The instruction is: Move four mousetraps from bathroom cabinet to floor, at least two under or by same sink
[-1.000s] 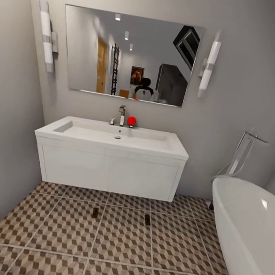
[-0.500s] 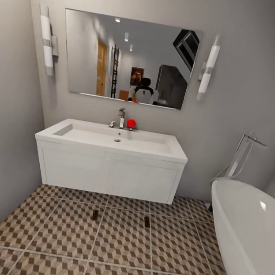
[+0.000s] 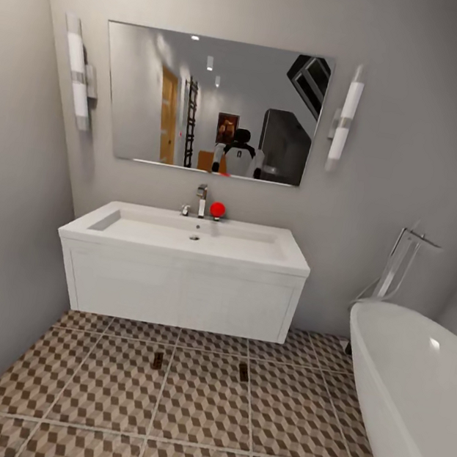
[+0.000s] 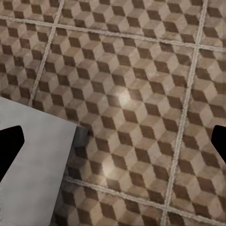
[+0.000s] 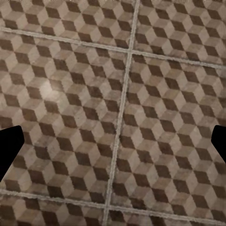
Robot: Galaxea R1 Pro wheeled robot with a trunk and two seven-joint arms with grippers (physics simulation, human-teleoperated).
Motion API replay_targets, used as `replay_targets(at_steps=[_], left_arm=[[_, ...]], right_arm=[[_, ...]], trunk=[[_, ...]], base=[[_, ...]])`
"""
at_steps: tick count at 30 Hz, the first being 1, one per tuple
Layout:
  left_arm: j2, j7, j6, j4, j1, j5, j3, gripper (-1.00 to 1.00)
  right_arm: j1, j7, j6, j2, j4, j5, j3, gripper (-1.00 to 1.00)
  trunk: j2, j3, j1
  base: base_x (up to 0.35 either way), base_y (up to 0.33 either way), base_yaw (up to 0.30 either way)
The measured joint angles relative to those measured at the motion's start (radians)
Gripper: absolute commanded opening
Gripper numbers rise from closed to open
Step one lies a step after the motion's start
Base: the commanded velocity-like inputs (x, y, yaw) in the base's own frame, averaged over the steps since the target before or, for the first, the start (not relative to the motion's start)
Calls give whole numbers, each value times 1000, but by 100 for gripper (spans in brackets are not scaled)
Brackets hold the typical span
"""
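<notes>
Our left fingers (image 4: 9,146) and right fingers (image 5: 9,146) stood wide apart, empty, over the floor (image 5: 141,117). Ahead, we saw two mousetraps (image 3: 157,360) (image 3: 243,371) lying apart on the tiles just before the sink (image 3: 189,240), with the tub (image 3: 409,393) at the right.

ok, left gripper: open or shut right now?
Open. In the left wrist view the left gripper has its dark fingertips at opposite edges, with bare bathroom floor between them and nothing held.
</notes>
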Motion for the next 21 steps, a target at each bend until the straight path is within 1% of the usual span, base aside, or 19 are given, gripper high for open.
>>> replay_targets(at_steps=[4, 8, 12, 21], left_arm=[[-3, 0, -2, 0, 0, 1, 0, 100], [-14, 0, -3, 0, 1, 0, 0, 100], [-19, 0, -3, 0, 1, -1, 0, 100], [-21, 0, -3, 0, 2, -2, 0, 100]], right_arm=[[0, -1, 0, 0, 0, 0, 0, 100], [0, -1, 0, 0, 0, 0, 0, 100], [0, -2, 0, 0, 0, 0, 0, 100], [0, -3, 0, -1, 0, 0, 0, 100]], trunk=[[28, 13, -15], [56, 25, -31], [84, 38, -46], [147, 66, -81]], base=[[0, 0, 0], [0, 0, 0], [0, 0, 0], [0, 0, 0]])
